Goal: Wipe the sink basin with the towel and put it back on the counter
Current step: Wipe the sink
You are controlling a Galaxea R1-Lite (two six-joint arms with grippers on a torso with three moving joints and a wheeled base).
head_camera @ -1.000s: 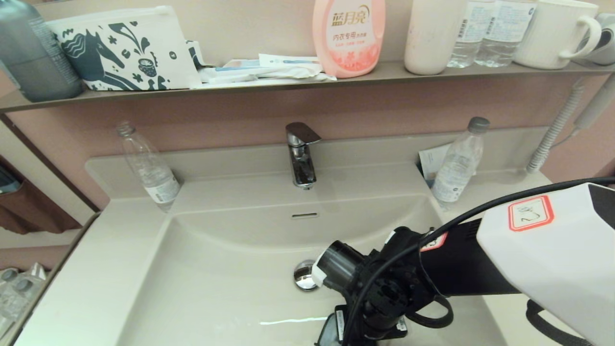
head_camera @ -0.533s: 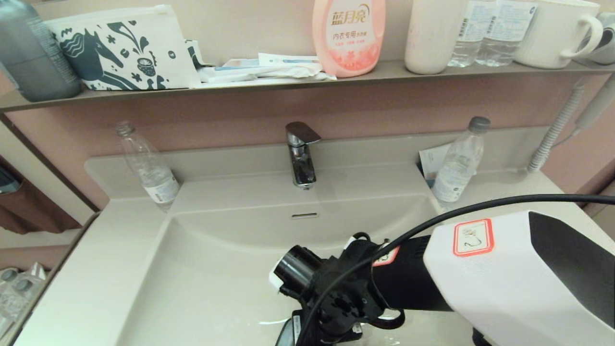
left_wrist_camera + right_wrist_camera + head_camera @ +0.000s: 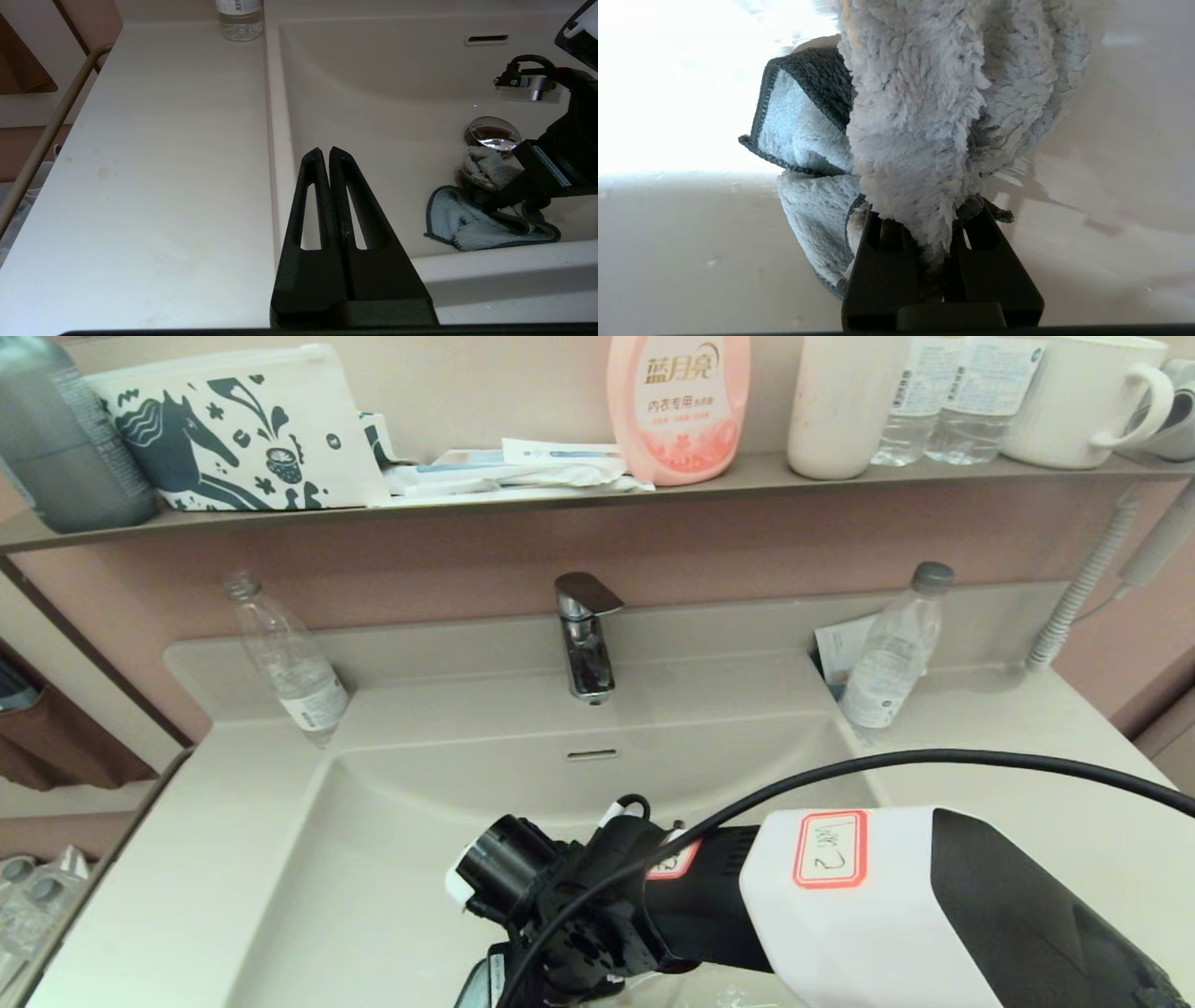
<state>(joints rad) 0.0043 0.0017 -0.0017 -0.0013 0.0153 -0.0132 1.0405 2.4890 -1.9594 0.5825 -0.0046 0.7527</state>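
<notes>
Right arm (image 3: 896, 905): white forearm shell with a black panel, wearing a red-bordered white sticker with handwriting; black wrist section bearing a second red-edged label; black cable arcing over it; black cylindrical camera (image 3: 499, 863) with a white collar projecting beside the wrist. Both grippers showing matte black tapering fingers (image 3: 327, 196) with long slotted cut-outs.

Bathroom (sink basin (image 3: 392, 859), faucet (image 3: 584, 635))

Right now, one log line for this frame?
phase: wiping | right end effector: shut on towel, low in sink basin near drain plug | left end effector: shut, parked over counter
</notes>
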